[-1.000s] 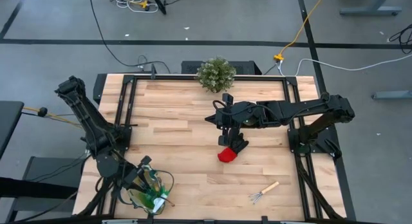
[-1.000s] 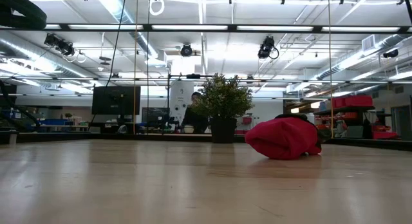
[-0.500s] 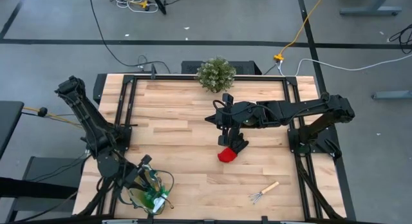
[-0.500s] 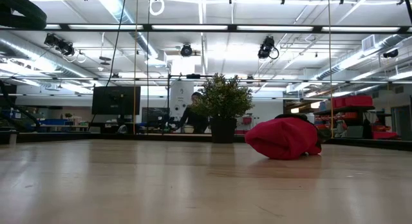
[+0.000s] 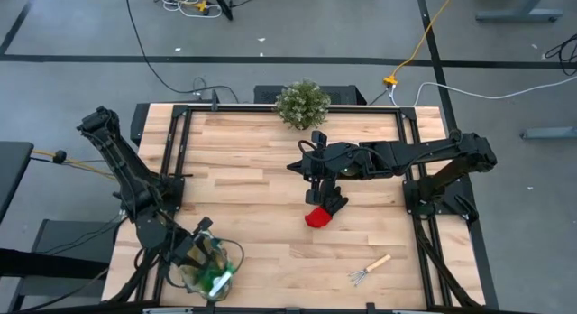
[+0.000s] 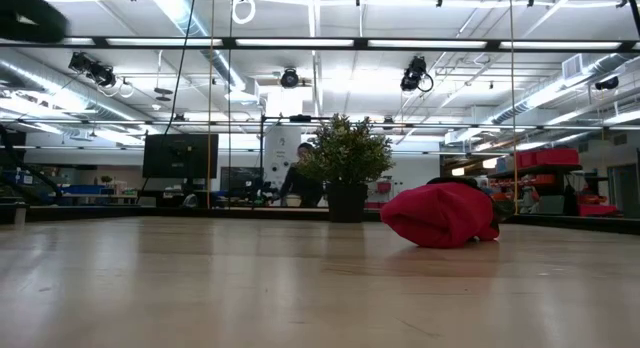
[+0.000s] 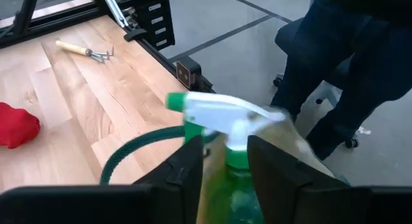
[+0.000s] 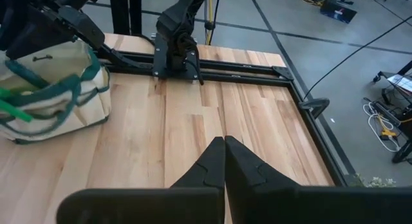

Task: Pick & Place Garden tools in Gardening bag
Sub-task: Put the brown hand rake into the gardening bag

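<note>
From above, the left claw (image 5: 206,267) hangs over the gardening bag (image 5: 209,274) at the near left corner of the counter (image 5: 252,161), placed there, it seems, so that the green spray bottle (image 5: 216,280) goes straight down into the bag's mouth; the right claw (image 5: 330,203) sits near the middle of the counter, high above and well clear of the black-and-red glove (image 5: 316,217), a mini rake (image 5: 370,269) lies well apart toward the near right, handle angled away to the right and tines toward the near edge, and the potted plant (image 5: 302,104) stands at the far edge. At counter height, the glove (image 6: 440,215) shows as a red crumpled heap, wider than tall, beside the plant (image 6: 346,168), with a person far behind in the room. The left wrist view shows its two fingers (image 7: 183,176) parted on either side of the spray bottle (image 7: 225,137), which stands roughly upright, long axis vertical, nozzle pointing toward the counter side; whether they grip it or have let go I cannot tell. The bag's green handle (image 7: 138,150) curves below, the rake (image 7: 85,51) and glove (image 7: 16,124) lie beyond, and a person's dark clothing shows off the counter. The right wrist view shows its fingers (image 8: 209,163) pressed fully together holding nothing visible, facing the tan bag (image 8: 48,89) across the boards.
</note>
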Robot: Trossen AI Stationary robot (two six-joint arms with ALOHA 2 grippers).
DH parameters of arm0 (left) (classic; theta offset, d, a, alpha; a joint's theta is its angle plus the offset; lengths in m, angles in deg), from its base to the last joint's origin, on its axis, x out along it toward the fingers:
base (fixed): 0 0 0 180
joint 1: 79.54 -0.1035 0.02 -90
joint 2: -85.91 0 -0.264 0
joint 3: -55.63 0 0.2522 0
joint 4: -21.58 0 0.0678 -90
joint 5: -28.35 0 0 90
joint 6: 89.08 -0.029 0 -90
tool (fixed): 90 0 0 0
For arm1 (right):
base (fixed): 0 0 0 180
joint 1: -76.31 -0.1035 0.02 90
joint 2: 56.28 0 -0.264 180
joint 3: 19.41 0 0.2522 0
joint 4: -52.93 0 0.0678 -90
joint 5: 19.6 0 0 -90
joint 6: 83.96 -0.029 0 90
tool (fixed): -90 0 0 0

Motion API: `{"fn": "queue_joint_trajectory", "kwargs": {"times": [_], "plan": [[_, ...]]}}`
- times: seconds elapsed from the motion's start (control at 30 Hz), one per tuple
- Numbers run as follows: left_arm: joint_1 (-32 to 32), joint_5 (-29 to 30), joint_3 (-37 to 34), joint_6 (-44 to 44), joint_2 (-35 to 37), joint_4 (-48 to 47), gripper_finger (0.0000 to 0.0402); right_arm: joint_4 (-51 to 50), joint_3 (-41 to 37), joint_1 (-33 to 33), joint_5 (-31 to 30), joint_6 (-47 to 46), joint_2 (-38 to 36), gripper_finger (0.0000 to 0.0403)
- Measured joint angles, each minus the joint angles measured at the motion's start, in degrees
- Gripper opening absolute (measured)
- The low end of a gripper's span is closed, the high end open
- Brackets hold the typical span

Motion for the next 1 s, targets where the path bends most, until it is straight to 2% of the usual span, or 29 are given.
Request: {"fn": "queue_joint_trajectory", "kwargs": {"times": [0.2, 0.37, 0.6, 1.0], "plan": [[0.0, 2.2, 0.2, 0.9, 0.0, -0.4, 0.0176, 0.0, 0.0, 0.0, 0.0, 0.0, 0.0, 0.0004], [-1.3, 4.1, 3.5, 2.1, 0.0, -4.0, 0.0203, 0.0, 0.0, 0.0, 0.0, 0.0, 0.0, 0.0004], [-6.0, 4.2, 9.5, 3.1, 0.0, -11.6, 0.0196, 0.0, 0.0, 0.0, 0.0, 1.0, 0.0, 0.0006], [-14.3, 4.2, 13.0, 6.6, 0.0, -12.0, 0.0177, -0.5, 0.0, 0.0, -2.5, 0.1, 0.0, 0.0052]]}}
